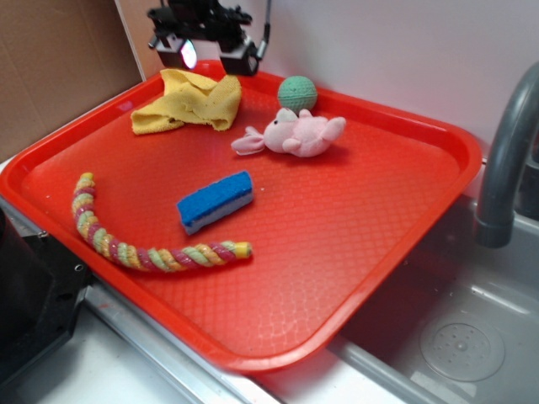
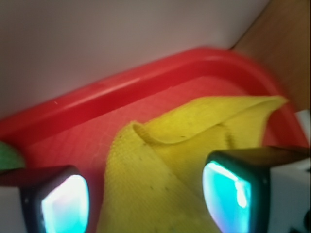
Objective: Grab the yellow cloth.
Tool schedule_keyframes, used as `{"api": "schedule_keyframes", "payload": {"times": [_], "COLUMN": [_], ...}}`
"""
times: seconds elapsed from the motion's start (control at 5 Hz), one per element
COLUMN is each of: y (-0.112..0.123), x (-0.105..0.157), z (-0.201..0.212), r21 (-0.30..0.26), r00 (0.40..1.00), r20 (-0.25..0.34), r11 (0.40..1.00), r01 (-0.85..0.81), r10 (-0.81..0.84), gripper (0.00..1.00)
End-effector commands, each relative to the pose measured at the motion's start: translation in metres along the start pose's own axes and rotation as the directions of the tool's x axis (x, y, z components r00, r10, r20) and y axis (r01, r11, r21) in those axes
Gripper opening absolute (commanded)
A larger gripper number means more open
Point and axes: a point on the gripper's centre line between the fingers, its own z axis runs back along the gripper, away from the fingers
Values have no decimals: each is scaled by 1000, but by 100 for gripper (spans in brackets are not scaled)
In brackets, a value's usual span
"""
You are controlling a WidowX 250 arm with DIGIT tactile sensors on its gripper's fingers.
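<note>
Five loose things lie on a wide red tray that fills most of the exterior view, with a steel sink at the lower right and a grey faucet at the right edge. Longest of them is the braided rope of yellow, pink and green, curving along the lower left of the tray. Next comes the yellow cloth, crumpled and folded at the upper left, close to the tray's far rim. Right of it lies a pink plush toy, and below centre a blue sponge. A small green ball sits above the plush. The gripper hangs at the top of the frame just over the cloth; in the wrist view its jaws stand spread, one finger off the left edge of the cloth's fold, the other over its right part, with the cloth between them.
</note>
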Motion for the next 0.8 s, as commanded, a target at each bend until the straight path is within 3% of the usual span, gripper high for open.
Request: {"api": "schedule_keyframes", "payload": {"times": [0.0,0.6], "y": [7,14], "x": [11,5], "z": [0,-15], "r21": [-21,16], "r00": [998,999], "r20": [62,-5], "r11": [1000,999], "r01": [-2,-31], "r10": [4,31], "gripper": [100,100]}}
